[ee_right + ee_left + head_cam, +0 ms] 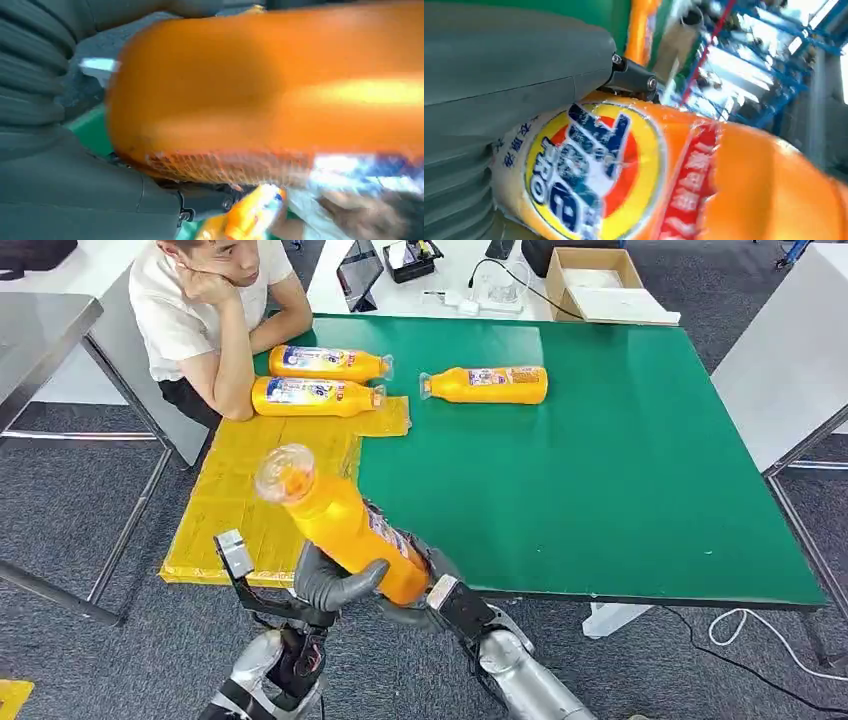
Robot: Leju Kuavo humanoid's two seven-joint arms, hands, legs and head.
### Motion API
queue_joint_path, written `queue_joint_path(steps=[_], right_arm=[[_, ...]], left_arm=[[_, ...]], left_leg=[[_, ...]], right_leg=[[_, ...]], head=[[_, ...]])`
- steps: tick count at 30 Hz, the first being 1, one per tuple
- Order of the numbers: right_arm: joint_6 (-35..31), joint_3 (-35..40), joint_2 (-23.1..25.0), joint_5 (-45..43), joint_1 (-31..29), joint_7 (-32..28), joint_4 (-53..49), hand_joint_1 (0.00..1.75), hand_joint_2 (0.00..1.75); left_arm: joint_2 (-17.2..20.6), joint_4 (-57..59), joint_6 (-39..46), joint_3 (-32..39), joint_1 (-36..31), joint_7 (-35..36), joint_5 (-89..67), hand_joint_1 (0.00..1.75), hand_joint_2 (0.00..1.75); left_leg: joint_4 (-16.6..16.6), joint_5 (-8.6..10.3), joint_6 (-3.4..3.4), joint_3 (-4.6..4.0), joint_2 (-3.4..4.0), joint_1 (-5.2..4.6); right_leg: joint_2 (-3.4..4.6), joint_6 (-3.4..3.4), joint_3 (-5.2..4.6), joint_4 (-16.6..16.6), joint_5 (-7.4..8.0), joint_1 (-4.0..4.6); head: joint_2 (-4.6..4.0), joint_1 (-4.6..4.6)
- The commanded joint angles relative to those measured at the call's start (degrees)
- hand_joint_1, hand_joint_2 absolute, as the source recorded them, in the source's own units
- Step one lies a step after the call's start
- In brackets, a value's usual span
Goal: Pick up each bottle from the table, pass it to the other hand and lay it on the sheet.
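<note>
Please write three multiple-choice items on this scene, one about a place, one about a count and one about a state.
1. Where does the lone bottle lie?
A. on the bare green table
B. on the yellow sheet
C. on the floor

2. How many orange bottles show in the head view?
A. two
B. four
C. six

3. What is the state of the held bottle?
A. lying flat on the sheet
B. standing upright on the table
C. tilted in the air, with the left robot hand and right robot hand at its base

Answers: 1 A, green surface lies all around it. 2 B, two by the person, one alone, one held. 3 C, its cap points up towards the camera.
</note>
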Motion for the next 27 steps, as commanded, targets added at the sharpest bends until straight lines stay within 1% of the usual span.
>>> queue_joint_path(steps=[1, 2, 3, 4, 8, 9, 11, 12, 14, 15, 16, 17, 18, 19, 20, 21, 22, 23, 24, 25, 26, 27], right_arm=[[-9.16, -1.49, -2.04, 7.47, 7.49, 1.63, -6.69, 0.00, 0.00], [-9.68, -1.41, -2.36, 8.08, 8.51, 1.79, -9.61, 0.00, 0.00], [-9.86, -1.13, -2.56, 8.59, 8.96, 2.28, -11.02, 0.00, 0.00], [-10.02, -0.76, -2.95, 9.27, 9.60, 3.07, -13.10, 0.00, 0.00], [-10.68, 0.23, -3.61, 10.78, 10.15, 3.46, -14.52, 0.00, 0.00], [-10.68, 0.40, -3.72, 10.92, 10.44, 3.40, -14.78, 0.00, 0.00], [-10.63, 0.51, -3.76, 11.02, 10.65, 3.45, -14.77, 0.00, 0.00], [-10.76, 0.38, -3.71, 10.98, 10.70, 3.36, -14.73, 0.00, 0.00], [-12.82, -0.04, -3.37, 12.11, 10.35, 3.23, -13.46, 0.00, 0.00], [-13.27, -0.14, -3.33, 12.35, 10.10, 3.14, -12.94, 0.00, 0.00], [-13.75, -0.15, -3.37, 12.70, 9.88, 2.86, -12.70, 0.00, 0.00], [-13.96, -0.24, -3.40, 12.89, 9.72, 2.74, -12.52, 0.00, 0.00], [-14.85, -0.69, -3.41, 13.41, 9.43, 2.24, -12.89, 0.00, 0.00], [-14.55, -0.98, -3.41, 13.20, 9.22, 2.28, -13.28, 0.00, 0.00], [-14.41, -1.13, -3.41, 13.32, 9.19, 2.37, -13.65, 0.00, 0.00], [-14.41, -1.13, -3.41, 13.32, 9.19, 2.37, -13.65, 0.00, 0.00], [-14.41, -1.13, -3.41, 13.32, 9.19, 2.37, -13.65, 0.00, 0.00], [-14.28, -1.18, -3.32, 13.37, 9.14, 2.39, -13.76, 0.00, 0.00], [-14.23, -1.23, -3.30, 13.36, 9.14, 2.39, -13.82, 0.00, 0.00], [-13.99, -1.68, -3.02, 13.39, 9.04, 2.40, -14.60, 0.00, 0.00], [-13.62, -1.66, -2.97, 13.54, 8.94, 2.42, -15.13, 0.00, 0.00], [-12.63, -1.56, -2.79, 13.63, 8.81, 2.44, -15.78, 0.00, 0.00]], left_arm=[[2.80, 4.68, 15.94, 3.13, -5.30, -0.47, -16.22, 1.75, 1.75], [2.61, 4.76, 19.17, 3.91, -5.63, -1.22, -19.51, 1.75, 1.75], [2.44, 4.72, 19.69, 4.47, -5.67, -1.17, -20.10, 1.75, 1.75], [2.43, 4.61, 19.64, 5.38, -5.98, -0.90, -20.35, 1.75, 1.75], [2.21, 4.54, 16.30, 6.79, -6.22, 1.49, -16.51, 1.75, 1.75], [2.52, 4.37, 15.20, 6.38, -6.23, 1.66, -16.23, 1.75, 1.75], [2.61, 4.16, 14.78, 6.35, -6.08, 1.80, -16.01, 1.75, 1.75], [2.66, 4.20, 14.75, 6.31, -6.13, 1.81, -16.03, 1.75, 1.75], [2.85, 5.18, 15.60, 6.13, -6.74, 2.20, -17.52, 1.75, 1.75], [3.07, 5.70, 15.62, 5.91, -7.15, 2.30, -18.07, 1.75, 1.75], [3.39, 6.16, 16.52, 5.51, -7.64, 2.19, -19.79, 1.75, 1.75], [3.70, 6.67, 18.24, 5.07, -8.16, 1.67, -22.25, 1.75, 1.75], [5.68, 9.34, 30.73, 1.69, -10.66, 3.19, -40.27, 1.75, 1.75], [5.36, 9.78, 30.51, 2.56, -11.14, 3.28, -40.63, 1.75, 1.75], [5.02, 10.29, 29.78, 3.56, -11.45, 3.09, -41.13, 1.75, 1.75], [5.02, 10.29, 29.78, 3.56, -11.45, 3.09, -41.13, 1.75, 1.75], [5.02, 10.29, 29.78, 3.56, -11.45, 3.09, -41.13, 1.75, 1.75], [5.30, 10.77, 31.06, 3.20, -11.75, 3.76, -43.94, 1.75, 1.75], [5.49, 11.21, 31.84, 2.80, -12.02, 4.51, -46.12, 1.62, 1.75], [6.92, 14.70, 32.68, 0.27, -14.63, 11.81, -58.30, 1.50, 1.75], [6.66, 16.18, 32.42, 0.87, -15.42, 12.33, -60.55, 1.57, 1.75], [6.33, 18.68, 32.08, 1.14, -16.72, 14.74, -65.45, 1.66, 1.75]], left_leg=[[-0.10, -0.07, -0.09, 0.35, -0.17, 0.04], [-0.01, -0.16, -0.10, 0.36, -0.13, 0.06], [-0.01, -0.11, -0.07, 0.18, -0.05, 0.05], [0.03, -0.19, -0.10, 0.31, -0.02, 0.07], [0.00, -0.18, -0.12, 0.41, -0.13, 0.07], [-0.03, -0.13, -0.09, 0.30, -0.02, 0.04], [0.00, -0.19, -0.10, 0.39, 0.00, 0.07], [-0.05, -0.08, -0.07, 0.20, -0.02, 0.04], [-0.02, -0.17, -0.10, 0.36, -0.01, 0.06], [-0.04, -0.08, -0.07, 0.18, 0.00, 0.03], [-0.05, -0.08, -0.08, 0.23, -0.04, 0.03], [-0.06, -0.16, -0.12, 0.41, -0.03, 0.06], [-0.05, -0.07, -0.08, 0.20, -0.04, 0.03], [-0.05, -0.02, -0.06, 0.08, -0.05, 0.03], [-0.02, -0.07, -0.10, 0.23, -0.10, 0.05], [-0.04, -0.02, -0.08, 0.11, -0.08, 0.04], [-0.04, -0.08, -0.11, 0.28, -0.08, 0.04], [-0.04, -0.08, -0.10, 0.25, -0.02, 0.05], [-0.04, -0.06, -0.08, 0.17, 0.01, 0.03], [0.02, -0.23, -0.16, 0.51, 0.06, 0.09], [-0.05, -0.03, -0.07, 0.16, -0.07, 0.03], [-0.03, -0.07, -0.09, 0.25, -0.10, 0.06]], right_leg=[[-0.16, -0.13, 0.42, -0.06, -0.12, 0.05], [-0.10, -0.17, 0.44, 0.01, -0.18, 0.07], [-0.02, -0.12, 0.24, 0.02, -0.10, 0.05], [0.00, -0.16, 0.36, 0.05, -0.17, 0.08], [-0.15, -0.19, 0.51, 0.01, -0.23, 0.09], [-0.02, -0.14, 0.34, 0.00, -0.13, 0.05], [-0.01, -0.17, 0.45, 0.00, -0.18, 0.07], [-0.03, -0.11, 0.25, -0.03, -0.08, 0.04], [-0.02, -0.16, 0.42, -0.01, -0.16, 0.06], [-0.01, -0.11, 0.23, -0.01, -0.08, 0.03], [-0.05, -0.12, 0.29, -0.03, -0.10, 0.03], [-0.05, -0.18, 0.47, -0.04, -0.17, 0.07], [-0.04, -0.12, 0.26, -0.03, -0.08, 0.04], [-0.05, -0.09, 0.15, -0.04, -0.03, 0.03], [-0.11, -0.15, 0.31, 0.00, -0.11, 0.06], [-0.09, -0.11, 0.18, -0.01, -0.05, 0.04], [-0.10, -0.16, 0.34, 0.01, -0.12, 0.05], [-0.02, -0.15, 0.29, 0.00, -0.09, 0.05], [0.00, -0.11, 0.21, -0.01, -0.06, 0.04], [0.03, -0.24, 0.53, 0.05, -0.22, 0.11], [-0.07, -0.10, 0.23, -0.02, -0.06, 0.03], [-0.11, -0.14, 0.33, 0.00, -0.11, 0.06]], head=[[0.00, -0.02], [0.00, 0.00], [0.00, -0.04], [0.00, -0.02], [0.00, 0.00], [0.00, -0.07], [0.00, -0.02], [0.00, -0.02], [0.00, 0.00], [0.00, -0.02], [0.00, 0.00], [0.00, -0.02], [0.00, -0.02], [0.00, -0.02], [0.00, -0.02], [0.00, -0.02], [0.00, 0.00], [0.00, -0.02], [0.00, -0.04], [0.00, -0.02], [0.00, -0.02], [0.00, 0.00]])
